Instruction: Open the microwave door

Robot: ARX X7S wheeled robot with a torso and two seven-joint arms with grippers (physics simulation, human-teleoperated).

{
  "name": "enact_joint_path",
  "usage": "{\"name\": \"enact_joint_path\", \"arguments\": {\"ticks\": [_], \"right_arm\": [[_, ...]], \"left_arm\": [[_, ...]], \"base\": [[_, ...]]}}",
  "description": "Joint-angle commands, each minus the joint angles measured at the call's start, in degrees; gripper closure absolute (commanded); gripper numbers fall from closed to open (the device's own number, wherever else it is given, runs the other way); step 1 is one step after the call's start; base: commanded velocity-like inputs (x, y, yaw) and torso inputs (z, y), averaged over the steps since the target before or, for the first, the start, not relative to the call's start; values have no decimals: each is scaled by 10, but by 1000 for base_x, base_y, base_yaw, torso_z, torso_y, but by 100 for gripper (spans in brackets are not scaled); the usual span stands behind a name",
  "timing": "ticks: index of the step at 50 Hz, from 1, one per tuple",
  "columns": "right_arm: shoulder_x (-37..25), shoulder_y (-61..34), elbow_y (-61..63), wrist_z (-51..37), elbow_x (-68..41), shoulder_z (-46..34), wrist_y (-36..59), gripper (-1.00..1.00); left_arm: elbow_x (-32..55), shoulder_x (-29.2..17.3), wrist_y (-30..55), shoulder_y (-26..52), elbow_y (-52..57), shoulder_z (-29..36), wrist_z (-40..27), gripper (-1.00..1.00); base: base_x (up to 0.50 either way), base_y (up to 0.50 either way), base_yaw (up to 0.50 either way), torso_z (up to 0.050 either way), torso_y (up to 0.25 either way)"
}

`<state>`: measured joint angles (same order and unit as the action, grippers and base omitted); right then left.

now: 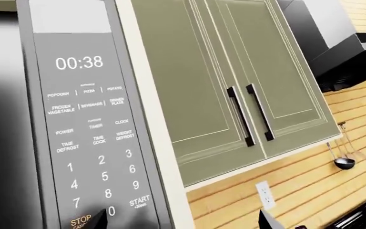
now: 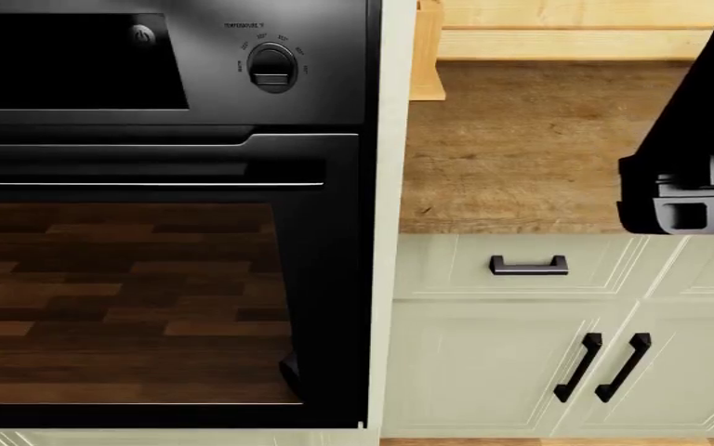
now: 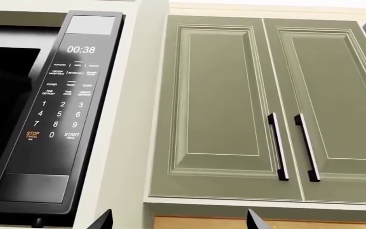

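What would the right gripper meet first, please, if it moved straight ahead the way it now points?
Probably the green upper cabinet doors right of the microwave; depth is unclear.

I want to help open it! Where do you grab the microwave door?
No handle shows on the microwave door. Its edge beside the keypad panel is probably the free one, so hook that edge from the front and pull. The blank bar under the keys may be a release.

A home kitchen: built-in oven (image 2: 159, 232), microwave (image 3: 55, 109), green wall cabinets (image 3: 259, 105).
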<state>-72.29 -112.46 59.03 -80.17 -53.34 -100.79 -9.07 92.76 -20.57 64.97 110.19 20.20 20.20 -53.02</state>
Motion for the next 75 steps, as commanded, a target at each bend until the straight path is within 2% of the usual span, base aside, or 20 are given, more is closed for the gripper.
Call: {"name": "enact_joint_path", "arguments": {"ticks": [1,20,36,56,75], "right_arm": [[-4,1,-2,2,2,-2,-3,-100],[-3,0,-1,0,3,-4,-2,-100],[4,-5,-2,-1,-3,-2,3,-100],[6,-6,-2,0,-7,0,3,-100],[3,5,-3,0,6,-4,-4,-100]], "left_arm": [[-51,17,-19,-24,-41,19,31,-100],[-92,17,-66,-68,-75,10,41,-100],[-95,-5,-96,-106,-40,-14,30,-100],[-33,-39,-103,-124,46,-54,-36,-100],[46,-72,-107,-98,117,-83,-108,-100]], "base": [[0,0,0,0,0],[0,0,0,0,0],[0,0,0,0,0],[0,0,0,0,0],[0,0,0,0,0]]}}
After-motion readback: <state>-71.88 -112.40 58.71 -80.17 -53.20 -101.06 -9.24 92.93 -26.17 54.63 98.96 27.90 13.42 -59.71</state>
